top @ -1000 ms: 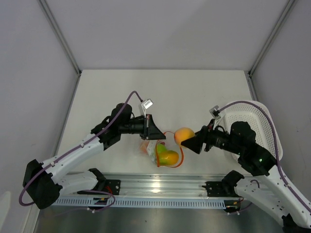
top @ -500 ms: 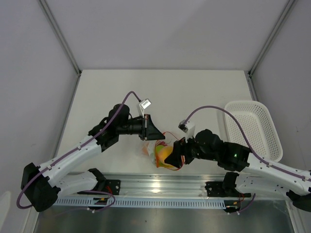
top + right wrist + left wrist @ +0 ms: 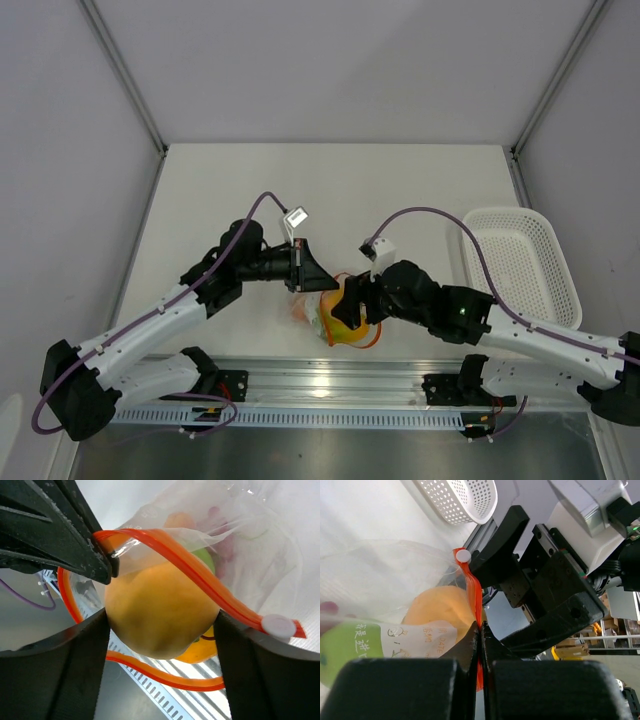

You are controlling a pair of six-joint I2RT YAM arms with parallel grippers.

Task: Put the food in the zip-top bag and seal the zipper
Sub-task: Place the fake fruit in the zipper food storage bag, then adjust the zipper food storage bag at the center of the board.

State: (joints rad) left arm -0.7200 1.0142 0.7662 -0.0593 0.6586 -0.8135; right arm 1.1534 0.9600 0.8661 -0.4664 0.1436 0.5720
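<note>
Left end effector pinched the zipper, holding the mouth of the zip-top bag open near the front edge of the table. Right end effector clamped a yellow-orange fruit in that mouth. Film looked limp, slick: grip the stiffer strip. Fruit likely light, rigid.

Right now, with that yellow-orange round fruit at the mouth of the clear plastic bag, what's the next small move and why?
Probably ease the right arm's jaws slightly deeper, then open them. They grip the yellow-orange round toy fruit partway through the orange-red zipper strip of the clear plastic bag, whose mouth the left arm's jaws pinch open.
</note>
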